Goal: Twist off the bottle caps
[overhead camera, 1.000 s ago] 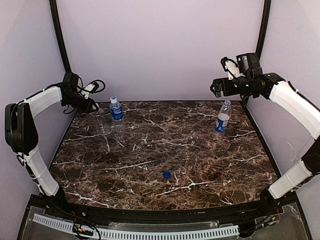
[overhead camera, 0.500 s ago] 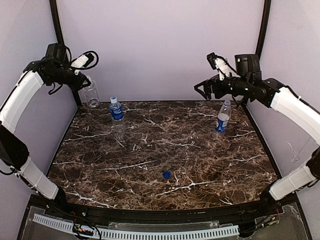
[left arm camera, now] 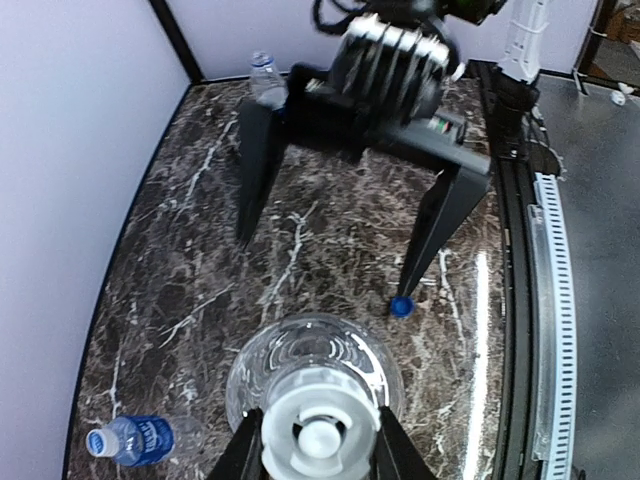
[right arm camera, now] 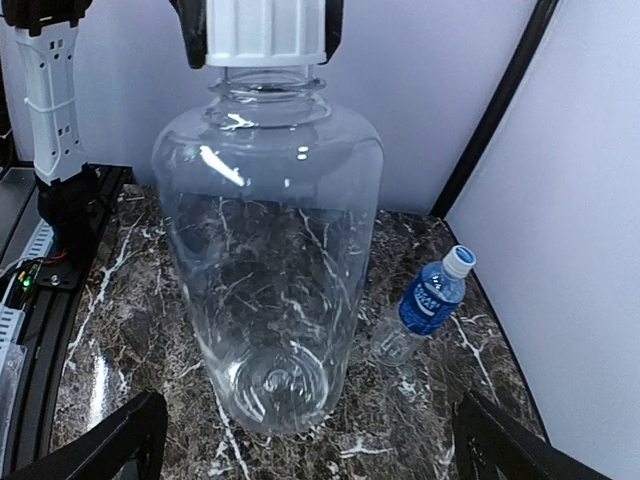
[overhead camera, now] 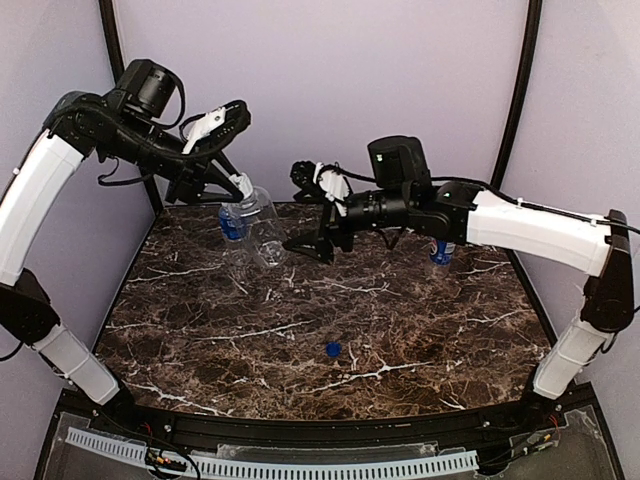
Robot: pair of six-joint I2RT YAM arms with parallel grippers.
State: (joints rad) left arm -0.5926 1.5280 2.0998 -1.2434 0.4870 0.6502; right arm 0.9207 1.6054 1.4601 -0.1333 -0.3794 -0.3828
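Nearest, loose blue cap (overhead camera: pixel 333 348) lies on marble table (overhead camera: pixel 450 340), lower centre of overhead frame, well apart from all bottles. Mid-frame, left gripper (overhead camera: pixel 240 186) clamped on white cap (right arm camera: pixel 265 30) of unlabelled bottle (overhead camera: pixel 262 228); bottle held above table, hanging tilted. Right gripper (overhead camera: pixel 296 208) jaws spread wide, gripping nothing, facing bottle's base from right of frame. Farther back, blue-label bottle (overhead camera: pixel 231 222) upright, capped, upper left. Pepsi bottle (overhead camera: pixel 443 250) upper right, partly hidden by right arm.
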